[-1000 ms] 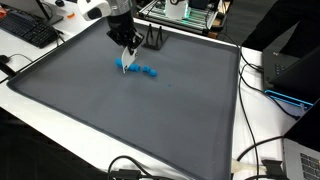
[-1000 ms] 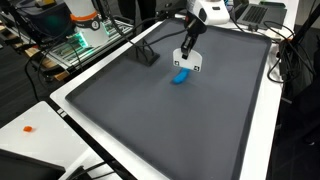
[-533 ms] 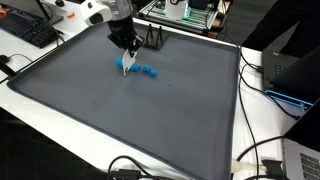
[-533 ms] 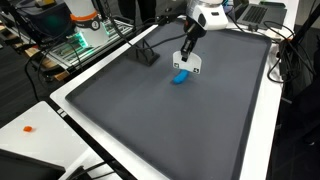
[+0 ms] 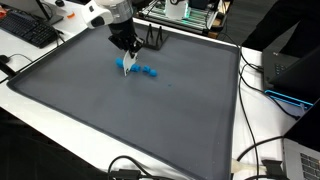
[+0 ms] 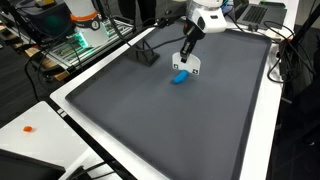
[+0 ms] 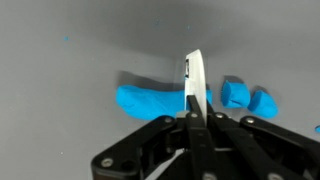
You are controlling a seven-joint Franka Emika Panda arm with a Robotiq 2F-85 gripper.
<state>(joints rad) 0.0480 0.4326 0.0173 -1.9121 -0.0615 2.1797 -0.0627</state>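
the black two-finger claw (image 7: 193, 122) is clenched on a thin white plastic blade (image 7: 193, 80), which points toward 12 o'clock across a long blue lump of soft dough (image 7: 150, 100). two small blue dough chunks (image 7: 235, 93) lie at the lump's 3 o'clock, on the dark grey mat (image 7: 80, 40).

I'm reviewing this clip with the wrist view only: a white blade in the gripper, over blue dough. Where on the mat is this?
Observer: Toward one edge of the grey mat. The gripper, its white blade and the blue dough are close to a black stand.
Operator: What is beyond the mat?
Observer: A white table borders it, and a keyboard lies past one corner.
Operator: Anything loose out there?
Observer: A small orange thing lies on the table, far from the dough.
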